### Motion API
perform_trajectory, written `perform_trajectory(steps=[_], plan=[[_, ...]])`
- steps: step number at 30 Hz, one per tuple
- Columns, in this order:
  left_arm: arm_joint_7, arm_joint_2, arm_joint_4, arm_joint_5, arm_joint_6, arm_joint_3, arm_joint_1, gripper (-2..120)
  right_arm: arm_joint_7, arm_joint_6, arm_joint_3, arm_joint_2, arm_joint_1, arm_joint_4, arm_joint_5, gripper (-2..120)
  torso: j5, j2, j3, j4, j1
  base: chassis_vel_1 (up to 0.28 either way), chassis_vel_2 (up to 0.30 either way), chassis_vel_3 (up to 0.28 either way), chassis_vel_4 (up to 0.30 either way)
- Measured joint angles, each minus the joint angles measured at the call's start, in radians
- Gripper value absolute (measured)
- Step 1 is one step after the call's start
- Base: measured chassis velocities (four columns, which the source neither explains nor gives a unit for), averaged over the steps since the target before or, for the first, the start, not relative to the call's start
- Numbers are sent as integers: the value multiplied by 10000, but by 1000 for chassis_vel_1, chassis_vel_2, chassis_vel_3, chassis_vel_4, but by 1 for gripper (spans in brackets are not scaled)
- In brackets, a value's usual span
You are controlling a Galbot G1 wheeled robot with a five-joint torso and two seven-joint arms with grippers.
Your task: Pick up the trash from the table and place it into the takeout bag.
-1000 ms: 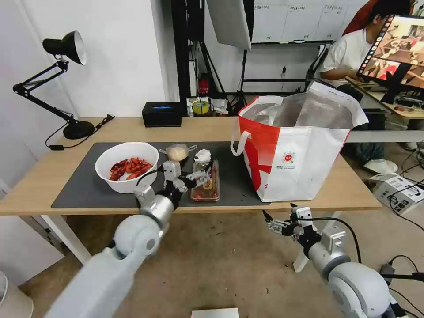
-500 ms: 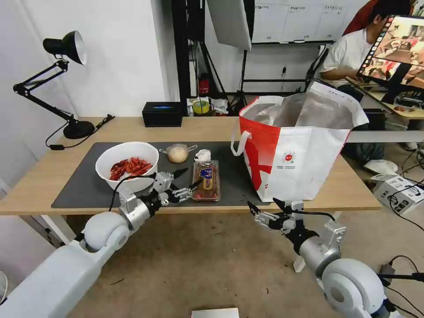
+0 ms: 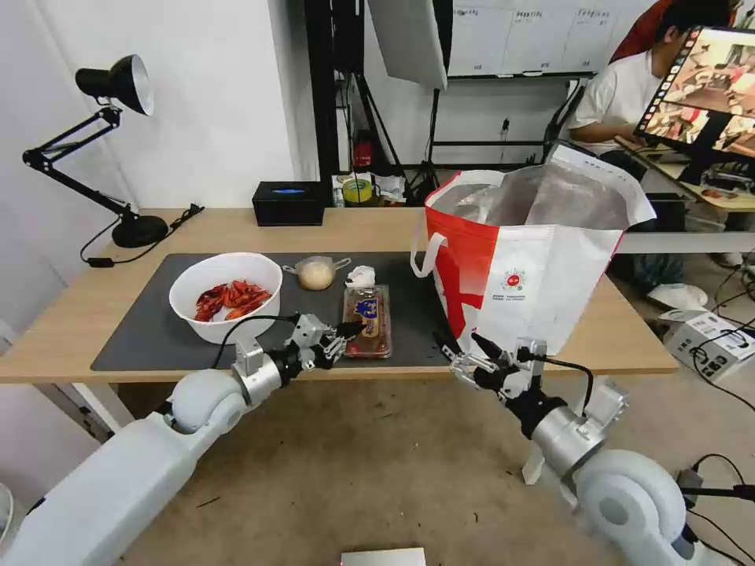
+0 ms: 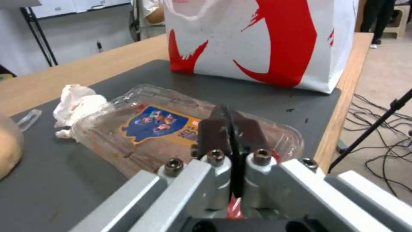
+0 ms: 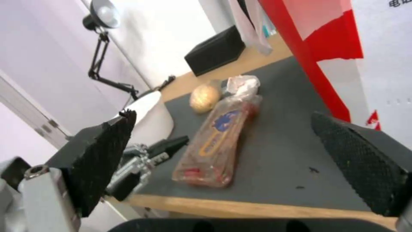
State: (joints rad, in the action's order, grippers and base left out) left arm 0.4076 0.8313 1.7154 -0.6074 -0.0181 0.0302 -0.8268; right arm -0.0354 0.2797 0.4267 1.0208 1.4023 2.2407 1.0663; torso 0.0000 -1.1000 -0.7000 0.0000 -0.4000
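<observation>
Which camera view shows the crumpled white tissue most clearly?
The left wrist view: the crumpled white tissue appears large there, touching the far end of the clear tray. The head view shows it small, behind the tray. The right wrist view shows it far off, beside the beige ball.

one bowl (image 3: 226,295) – one tray (image 3: 366,321), one bagged ball (image 3: 316,273), one tissue (image 3: 361,276) – one takeout bag (image 3: 523,267)
</observation>
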Motion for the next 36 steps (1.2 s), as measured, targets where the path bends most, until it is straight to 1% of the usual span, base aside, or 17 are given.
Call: perform_trajectory(steps=[5,8,9,10,12,19,28,36], plan=[[101,108,-246,180,151,384,310,0,-87,-29,2,0,-108,-82,296,100,1,0,0,1,0,0,0,0,0],[180,325,-646,357,278,950,850,0,-151,-42,107,18,-123,-108,378,100,1,0,0,0,0,0,0,0,0],[180,325,-646,357,278,950,850,0,-151,-42,107,18,-123,-108,378,100,1,0,0,0,0,0,0,0,0],[183,423,-792,389,306,1160,1062,0,-170,-46,168,43,-114,-110,378,100,1,0,0,0,0,0,0,0,0],[245,599,-1069,482,364,1514,1419,0,-228,-47,231,93,-131,-149,382,100,0,0,0,-5,0,0,0,0,0],[309,587,-1280,573,416,1663,1585,0,-355,-33,145,87,-543,-455,662,100,-1,1,0,1,0,0,0,0,0],[314,505,-1283,563,417,1624,1561,0,-472,13,-32,58,-880,-749,931,100,0,1,1,0,0,0,0,0,0],[314,411,-1258,563,417,1576,1474,0,-799,239,-523,61,-1480,-1035,1614,100,-1,1,1,0,0,0,0,0,0]])
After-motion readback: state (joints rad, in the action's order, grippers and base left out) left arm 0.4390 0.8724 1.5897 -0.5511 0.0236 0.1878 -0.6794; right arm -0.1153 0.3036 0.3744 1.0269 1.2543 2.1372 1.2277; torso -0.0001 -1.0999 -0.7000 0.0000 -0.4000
